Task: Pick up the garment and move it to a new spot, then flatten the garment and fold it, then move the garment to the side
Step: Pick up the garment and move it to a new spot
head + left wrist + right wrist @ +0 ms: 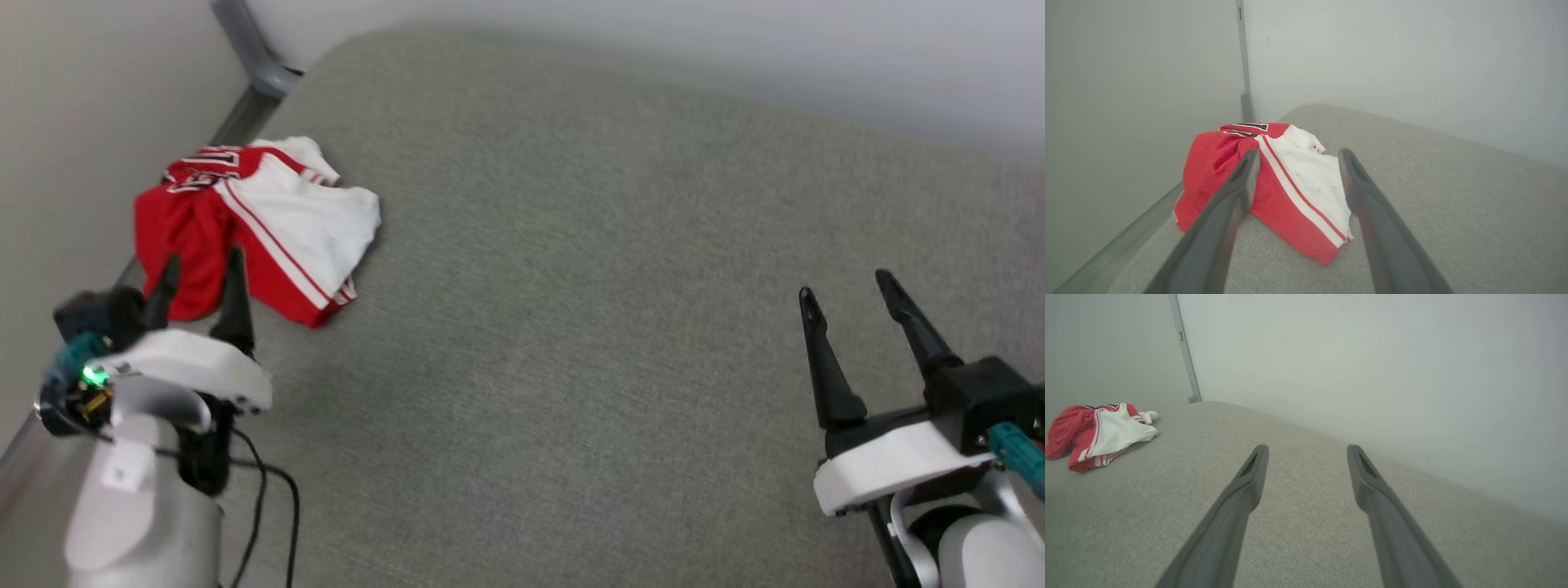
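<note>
I'm looking at the grey upholstered surface (571, 286) with the garment (245, 220) bunched in a heap at its left edge by the wall, so I judge we're at the first step, the pick-up. My left hand (204, 260) hovers just short of the heap, fingers spread wide and empty, and next it must drop onto the cloth and close. My right hand (845, 284) sits well apart, equally wide, holding nothing.

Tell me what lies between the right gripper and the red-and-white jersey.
Nothing but bare grey fabric surface between the right gripper and the red-and-white jersey; the head view shows that stretch.
</note>
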### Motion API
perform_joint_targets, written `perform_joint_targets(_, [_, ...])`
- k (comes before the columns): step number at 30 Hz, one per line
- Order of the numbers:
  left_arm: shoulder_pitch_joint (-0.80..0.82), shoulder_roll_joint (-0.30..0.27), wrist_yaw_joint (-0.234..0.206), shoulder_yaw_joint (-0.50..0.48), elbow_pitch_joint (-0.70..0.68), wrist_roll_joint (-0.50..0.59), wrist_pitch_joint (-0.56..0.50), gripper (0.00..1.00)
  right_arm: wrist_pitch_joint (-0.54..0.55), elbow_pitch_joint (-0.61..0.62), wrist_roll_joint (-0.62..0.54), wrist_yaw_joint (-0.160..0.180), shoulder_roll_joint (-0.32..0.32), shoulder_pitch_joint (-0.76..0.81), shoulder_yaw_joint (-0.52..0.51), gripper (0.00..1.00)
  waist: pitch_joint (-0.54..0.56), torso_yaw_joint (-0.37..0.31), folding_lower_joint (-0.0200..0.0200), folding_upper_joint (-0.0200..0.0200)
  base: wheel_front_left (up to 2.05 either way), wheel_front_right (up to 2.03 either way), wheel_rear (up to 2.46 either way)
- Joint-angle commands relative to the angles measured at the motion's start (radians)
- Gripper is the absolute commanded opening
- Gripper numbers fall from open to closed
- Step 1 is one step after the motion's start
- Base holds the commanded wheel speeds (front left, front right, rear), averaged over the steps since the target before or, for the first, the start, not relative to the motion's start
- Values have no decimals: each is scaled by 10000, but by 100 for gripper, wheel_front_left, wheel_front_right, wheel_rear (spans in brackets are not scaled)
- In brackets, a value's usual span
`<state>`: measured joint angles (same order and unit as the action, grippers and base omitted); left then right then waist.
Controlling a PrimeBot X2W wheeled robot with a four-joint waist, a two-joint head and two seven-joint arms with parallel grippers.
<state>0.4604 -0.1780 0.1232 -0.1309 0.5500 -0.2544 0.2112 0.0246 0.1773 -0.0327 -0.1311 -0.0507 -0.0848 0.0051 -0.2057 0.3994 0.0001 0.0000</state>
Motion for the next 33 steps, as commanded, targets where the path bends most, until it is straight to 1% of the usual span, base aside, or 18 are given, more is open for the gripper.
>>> perform_joint_targets(1, [297, -110, 24, -14, 150, -166, -94, 100, 28, 78, -7, 7, 8, -179, -24, 100, -704, -472, -1, 0, 0, 0, 0])
perform_joint_targets(6, [1725, -1029, 72, 306, 1277, -985, -1294, 100, 161, 391, -166, 7, 8, -621, 10, 100, -1638, -988, -1, 0, 0, 0, 0])
perform_joint_targets(11, [2749, -2202, 79, 886, 1961, -2295, -3146, 100, 189, 608, -208, 7, 7, -987, 58, 100, -2475, -1415, -1, 0, 0, 0, 0])
perform_joint_targets(17, [3540, -3475, 81, 1224, 2439, -3741, -5177, 100, 151, 819, -189, 7, 8, -1385, 172, 100, -3355, -1880, -1, 0, 0, 0, 0])
perform_joint_targets(22, [3737, -4057, 72, 1018, 2932, -4860, -6207, 100, 106, 840, -7, 7, 8, -1648, 274, 100, -3870, -2229, -1, 0, 0, 0, 0])
perform_joint_targets(24, [3682, -4232, 72, 1046, 3162, -5088, -6565, 100, 97, 818, 58, 7, 7, -1738, 281, 100, -4025, -2337, -1, 0, 0, 0, 0])
perform_joint_targets(28, [3508, -4166, 63, 1381, 3785, -5249, -7529, 100, 43, 798, 95, 7, 7, -1823, 176, 100, -4224, -2400, -1, 0, 0, 0, 0])
perform_joint_targets(30, [3472, -4124, -74, 1441, 4084, -5204, -7655, 100, 32, 783, 89, 7, 8, -1865, 159, 100, -4257, -2412, -1, 0, 0, 0, 0])
perform_joint_targets(31, [3466, -4104, -98, 1501, 4182, -5149, -7673, 24, 32, 769, 103, 7, 8, -1884, 161, 100, -4262, -2422, -1, 0, 0, 0, 0])
perform_joint_targets(32, [3469, -4085, -101, 1544, 4248, -5123, -7619, 0, 36, 754, 113, 7, 8, -1897, 162, 100, -4257, -2426, -1, 0, 0, 0, 0])
perform_joint_targets(33, [3491, -4085, -99, 1562, 4270, -5088, -7474, 0, 46, 735, 142, 7, 8, -1890, 171, 100, -4242, -2429, -1, 0, 0, 0, 0])
